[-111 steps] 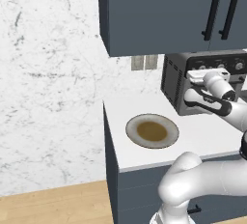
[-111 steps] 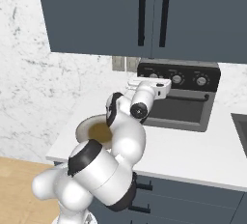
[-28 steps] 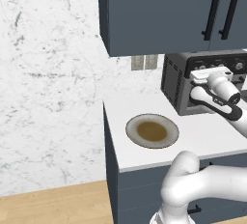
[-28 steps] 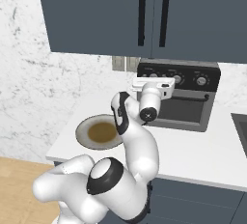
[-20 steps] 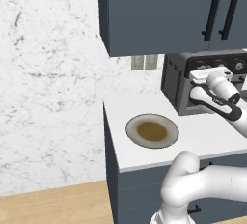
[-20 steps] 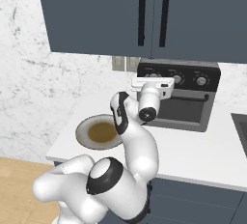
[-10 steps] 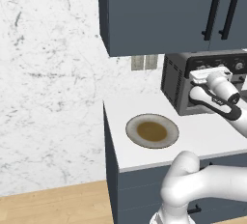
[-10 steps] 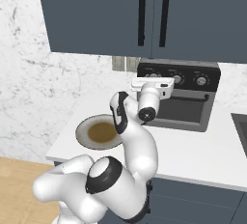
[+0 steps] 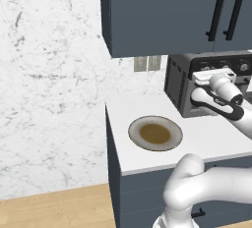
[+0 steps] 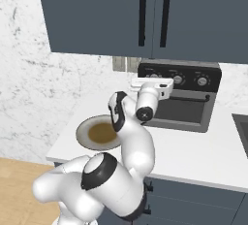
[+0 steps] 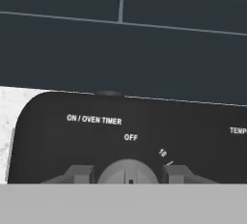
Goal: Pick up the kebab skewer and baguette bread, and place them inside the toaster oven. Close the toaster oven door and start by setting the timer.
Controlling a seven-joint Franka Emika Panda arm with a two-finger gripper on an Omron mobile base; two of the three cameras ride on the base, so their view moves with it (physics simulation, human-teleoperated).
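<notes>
Gripper (image 11: 128, 172) at toaster oven (image 10: 186, 104) panel, fingers (image 11: 79, 174) straddling timer knob (image 11: 127, 172) between them, apparently gripping it to turn timer; door (image 10: 181, 112) shut below.

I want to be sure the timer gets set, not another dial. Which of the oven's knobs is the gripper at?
The leftmost knob, under the ON / OVEN TIMER label: the gripper straddles it, one fingertip on each side. The other two knobs sit further right.

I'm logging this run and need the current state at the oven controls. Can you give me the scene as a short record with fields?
toaster oven: on counter, under the cabinets
toaster oven door: closed
gripper: at the timer knob, jaws either side of it
knob label: ON / OVEN TIMER, OFF above knob
plate: on counter left of oven, brown centre
</notes>
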